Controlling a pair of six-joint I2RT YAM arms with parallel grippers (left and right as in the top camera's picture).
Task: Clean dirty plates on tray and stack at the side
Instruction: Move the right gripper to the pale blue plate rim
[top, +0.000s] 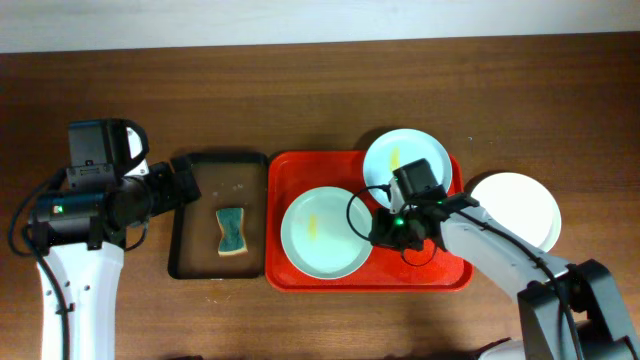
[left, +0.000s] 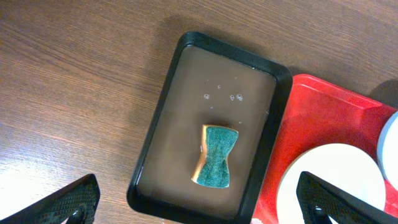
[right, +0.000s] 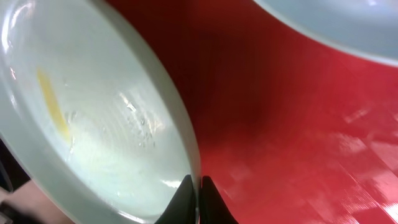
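Two plates lie on the red tray (top: 430, 272): one at the left (top: 320, 232) with a yellow smear, one at the back (top: 405, 158), also smeared. A third plate (top: 517, 208) rests on the table to the right of the tray. My right gripper (top: 380, 228) is shut on the right rim of the left plate (right: 93, 112); in the right wrist view its fingertips (right: 194, 183) pinch that rim over the tray (right: 280, 124). My left gripper (left: 202, 208) hangs wide open above the black tray (left: 151, 134), holding nothing.
A green and yellow sponge (top: 231, 231) lies in the black tray (top: 181, 250), which stands just left of the red tray. The sponge (left: 217, 155) sits between my left fingers' line of sight. Bare wooden table surrounds both trays.
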